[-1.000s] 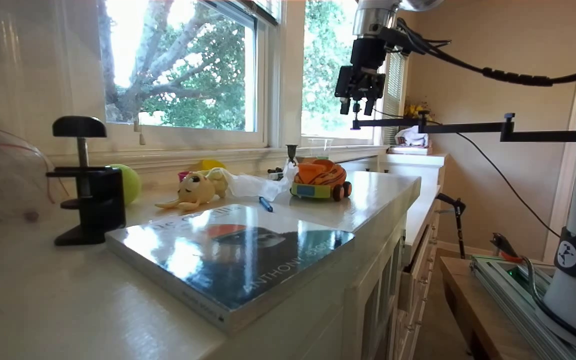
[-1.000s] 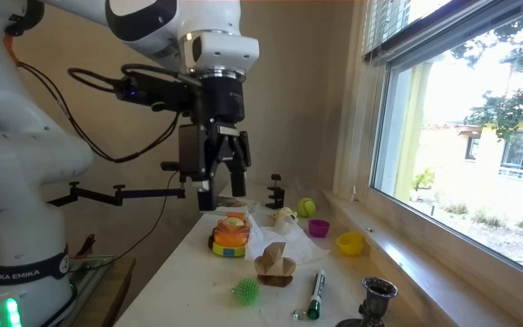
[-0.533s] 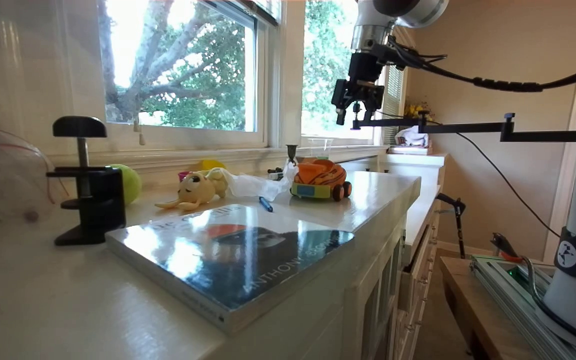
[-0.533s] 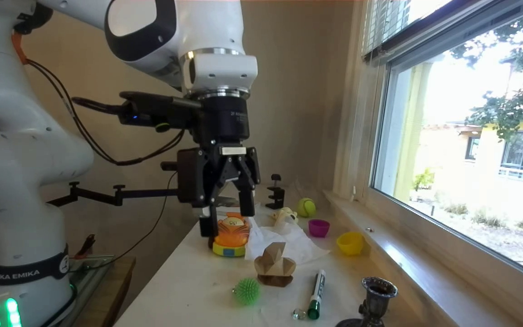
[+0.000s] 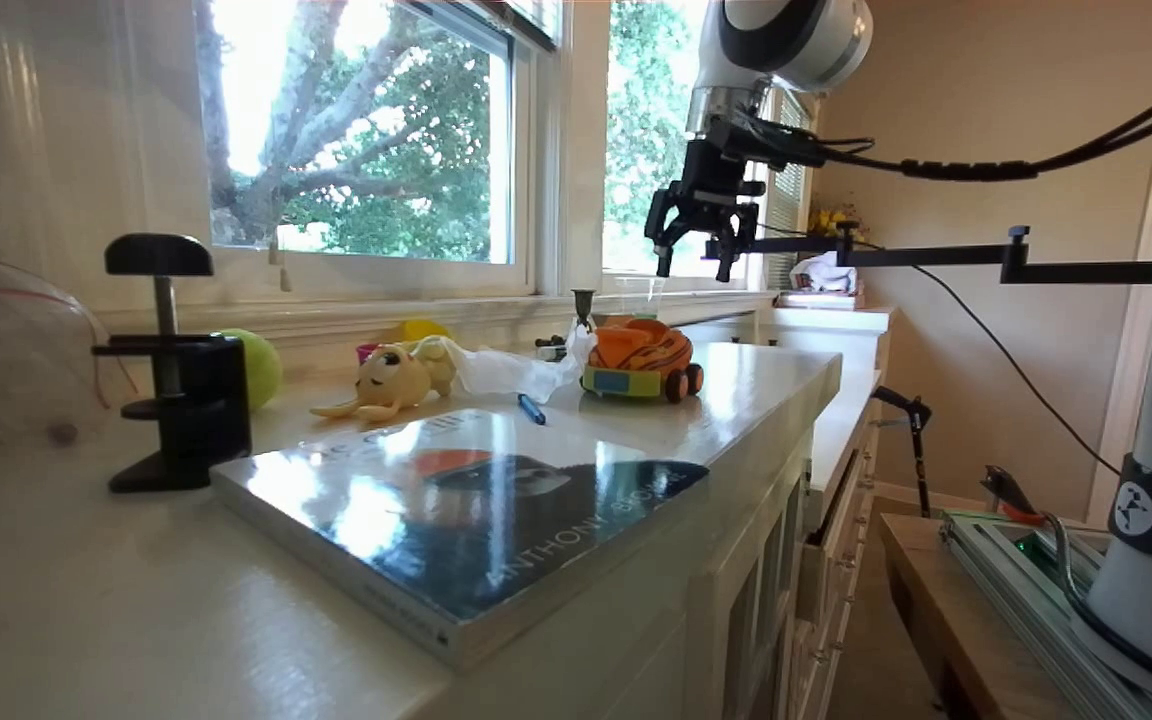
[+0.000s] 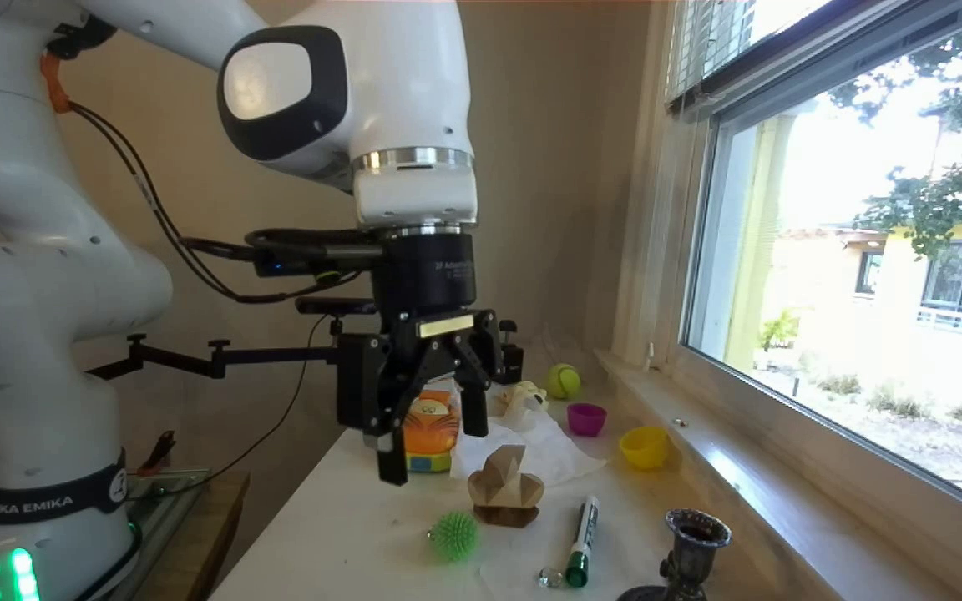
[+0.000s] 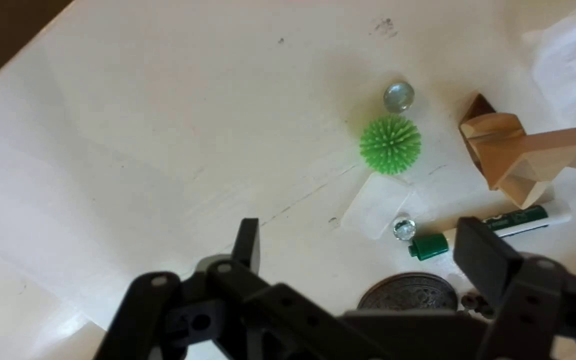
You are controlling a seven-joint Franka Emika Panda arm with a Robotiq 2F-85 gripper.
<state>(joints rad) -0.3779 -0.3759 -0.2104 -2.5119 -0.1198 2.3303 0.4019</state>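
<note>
In the wrist view the claw hangs released above the bench, its two fingers spread well apart. Past the fingertips in that view lies a spiky green ball, with a glass bead just beside it on the side farther from the claw. A second bead shows in the gap between the fingers, near the green cap of a marker partly hidden by one finger. Past that same finger stands a brown wooden shape, near the marker. The claw's body partly covers a dark candle holder. In an exterior view a toy car sits behind the claw, partly covered by one finger, and white tissue spreads beside the car. From the claw toward the window stand a purple cup and a yellow cup; farther behind it are a tennis ball and a black clamp.
</note>
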